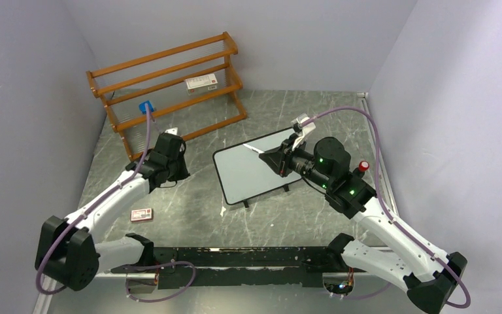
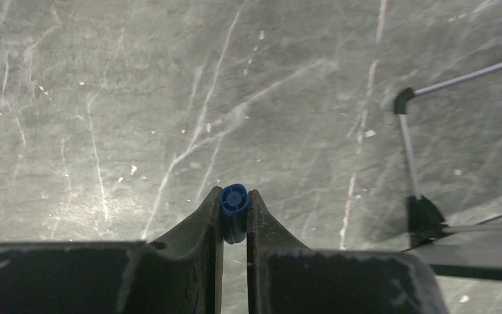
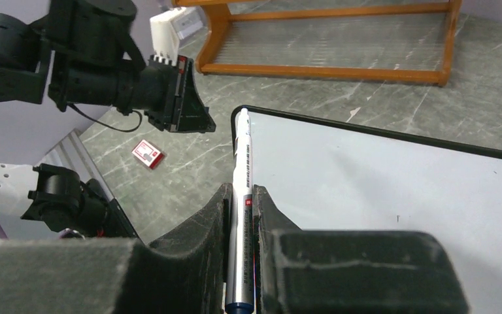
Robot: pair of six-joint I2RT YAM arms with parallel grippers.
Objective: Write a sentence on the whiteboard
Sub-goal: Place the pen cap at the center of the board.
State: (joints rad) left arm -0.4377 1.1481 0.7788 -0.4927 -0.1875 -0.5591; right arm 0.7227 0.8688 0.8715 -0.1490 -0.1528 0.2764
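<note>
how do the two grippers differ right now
The left gripper is shut on a short blue cap; the right gripper is shut on a long pale marker.
The left gripper is over the grey table, beside the whiteboard; the right gripper reaches over the whiteboard itself.
Shared: both are black, and each pinches its thing between two closed fingers.

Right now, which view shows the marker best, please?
Right wrist view: the marker is close and lengthwise, gripped by the right hand. The top view shows only its tip; the left wrist view shows none.
</note>
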